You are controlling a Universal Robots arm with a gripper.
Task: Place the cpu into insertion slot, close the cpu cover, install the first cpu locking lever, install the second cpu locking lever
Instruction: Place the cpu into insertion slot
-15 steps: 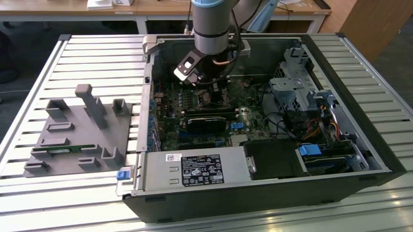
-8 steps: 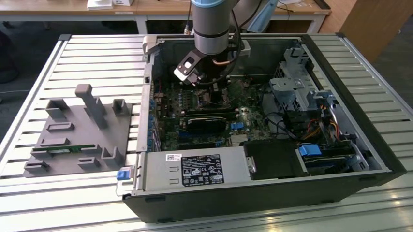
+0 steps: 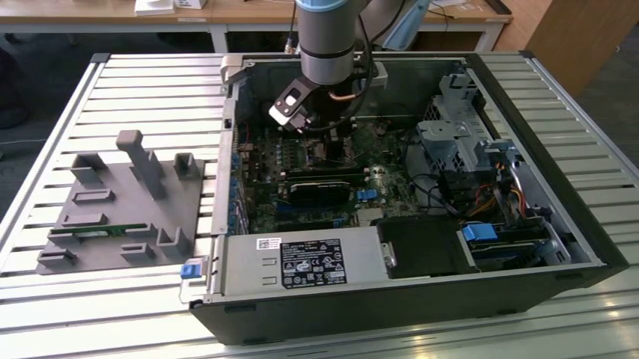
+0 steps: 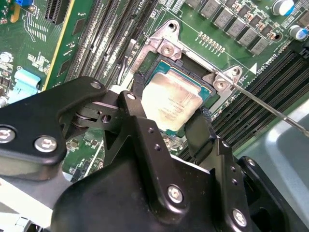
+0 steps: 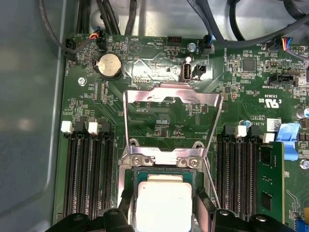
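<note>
The cpu [image 4: 171, 99], a flat square chip with a silvery top, lies in the insertion slot [image 4: 189, 73] on the green motherboard [image 5: 159, 72]. My gripper [image 4: 169, 104] comes down over it inside the computer case, and its two black fingers [image 4: 138, 83] are open on either side of the chip; the first wrist view shows the gripper [image 5: 164, 208] the same way. The cpu cover [image 5: 145, 94], a metal frame with a window, is swung open and lies back on the board beyond the slot. A thin wire locking lever [image 4: 270, 108] sticks out beside the socket.
Long black memory slots [image 5: 89, 174] flank the socket on both sides. In the exterior view the case [image 3: 559, 224] holds a power supply [image 3: 299, 262], drive cages [image 3: 454, 142] and cables. A grey fixture [image 3: 120, 202] stands on the slatted table at the exterior view's left.
</note>
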